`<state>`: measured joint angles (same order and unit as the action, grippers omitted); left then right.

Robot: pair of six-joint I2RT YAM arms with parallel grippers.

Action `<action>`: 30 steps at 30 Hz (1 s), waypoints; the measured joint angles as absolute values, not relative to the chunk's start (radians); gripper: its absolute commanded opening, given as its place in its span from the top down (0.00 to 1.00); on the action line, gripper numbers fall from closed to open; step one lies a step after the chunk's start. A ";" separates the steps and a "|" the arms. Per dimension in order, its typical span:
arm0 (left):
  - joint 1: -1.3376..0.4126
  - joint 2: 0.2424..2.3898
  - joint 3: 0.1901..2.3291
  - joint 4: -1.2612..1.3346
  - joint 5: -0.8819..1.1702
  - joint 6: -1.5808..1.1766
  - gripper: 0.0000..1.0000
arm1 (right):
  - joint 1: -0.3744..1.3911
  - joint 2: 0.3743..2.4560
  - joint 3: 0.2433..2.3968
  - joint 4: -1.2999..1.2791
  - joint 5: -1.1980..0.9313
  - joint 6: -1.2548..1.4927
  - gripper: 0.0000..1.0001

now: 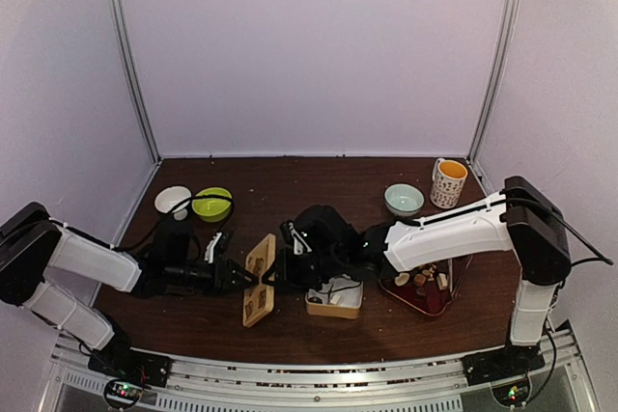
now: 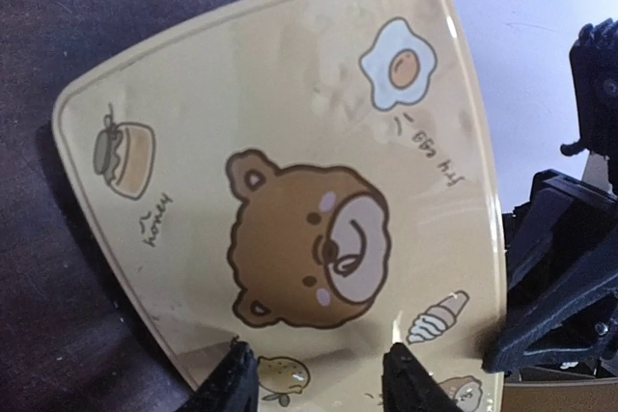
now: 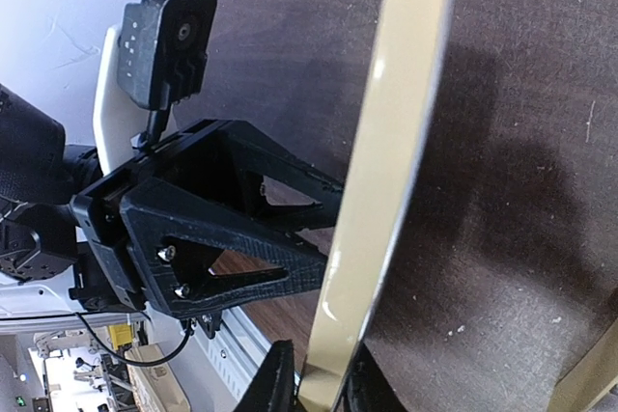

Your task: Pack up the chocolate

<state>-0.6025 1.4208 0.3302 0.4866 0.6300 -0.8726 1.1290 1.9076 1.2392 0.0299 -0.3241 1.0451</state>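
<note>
Only my right tool (image 1: 273,277) pinches the bear-print lid (image 1: 258,279) by an edge above the desk (image 1: 319,180), so closing the box (image 1: 334,298) remains, while loose chocolate (image 1: 425,278) sits unpacked on the red tray (image 1: 410,298).

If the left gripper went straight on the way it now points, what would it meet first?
Probably the bear-print lid. The left gripper points right, and the right one holds the bear-print lid in front of it, so it faces the printed side directly, though depth is unclear.
</note>
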 measured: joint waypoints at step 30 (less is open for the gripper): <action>-0.677 1.325 0.414 0.235 0.482 -0.804 0.52 | 1.019 1.647 0.905 0.157 -0.306 1.052 0.95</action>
<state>-0.6765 1.3251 0.4145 0.2348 0.4824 -0.8040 1.0195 1.6470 0.9054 0.1574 -0.3058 1.0515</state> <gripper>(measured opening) 0.483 0.068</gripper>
